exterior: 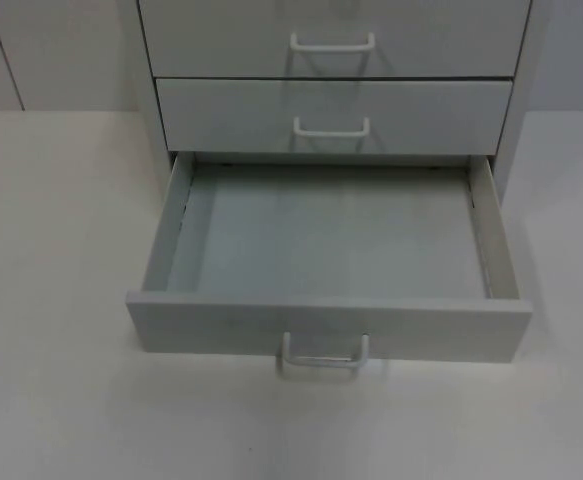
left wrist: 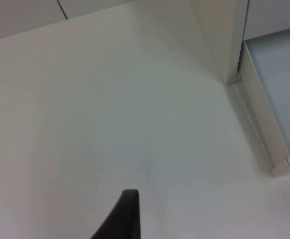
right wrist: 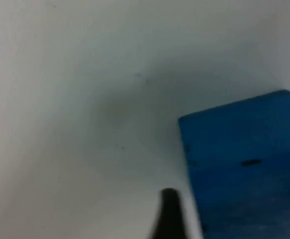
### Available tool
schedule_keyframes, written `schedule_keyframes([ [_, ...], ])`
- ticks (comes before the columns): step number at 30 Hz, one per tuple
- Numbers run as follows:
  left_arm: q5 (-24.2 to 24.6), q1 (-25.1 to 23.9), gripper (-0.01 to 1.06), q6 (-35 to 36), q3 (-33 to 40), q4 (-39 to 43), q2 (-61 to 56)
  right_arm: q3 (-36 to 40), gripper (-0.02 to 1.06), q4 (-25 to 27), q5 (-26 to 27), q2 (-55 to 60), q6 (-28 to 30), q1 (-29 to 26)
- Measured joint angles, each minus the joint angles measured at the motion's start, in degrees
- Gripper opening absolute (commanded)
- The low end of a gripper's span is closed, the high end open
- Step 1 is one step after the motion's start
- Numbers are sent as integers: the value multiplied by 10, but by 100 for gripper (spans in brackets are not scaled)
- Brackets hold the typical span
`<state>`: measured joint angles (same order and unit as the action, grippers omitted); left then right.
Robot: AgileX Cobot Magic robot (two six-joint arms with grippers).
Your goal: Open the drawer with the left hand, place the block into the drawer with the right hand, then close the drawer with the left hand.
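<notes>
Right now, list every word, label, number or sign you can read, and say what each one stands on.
None can be read.
The cabinet, its open bottom drawer and the white handles are blank.
The blue block by the right gripper bears one small dark mark, too blurred to read.
The table under the left gripper is plain.

- The cabinet (exterior: pixel 331 60) stood at the counter's (exterior: pixel 61 300) back edge.
- Its bottom drawer (exterior: pixel 326 325) stood pulled out toward the front edge, below two shut drawers.
- The block (right wrist: pixel 244 169) lay on the counter.
</notes>
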<state>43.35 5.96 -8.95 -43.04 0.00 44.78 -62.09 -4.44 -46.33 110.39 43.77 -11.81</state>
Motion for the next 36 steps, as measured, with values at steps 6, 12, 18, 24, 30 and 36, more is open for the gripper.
schedule_keyframes([
  [6, -1, 0, 102, 0, 0, 0, 0, 0, 0, -3, -2, 0, -6, 0],
  [12, -1, 0, 102, 0, 0, 0, 0, 0, 0, -21, -5, -66, -7, 3],
  [18, -2, 0, 102, 0, 0, 0, 0, 0, 0, 62, -34, -172, -14, 4],
  [24, -2, 0, 102, 0, 0, 0, 0, 0, 0, 108, -100, -276, -169, 55],
  [30, -2, 0, 102, 0, 0, 0, 0, 0, 0, -14, -154, -315, -402, 179],
  [36, -2, 0, 102, 0, 0, 0, 0, 0, 0, -50, -150, -320, -487, 266],
])
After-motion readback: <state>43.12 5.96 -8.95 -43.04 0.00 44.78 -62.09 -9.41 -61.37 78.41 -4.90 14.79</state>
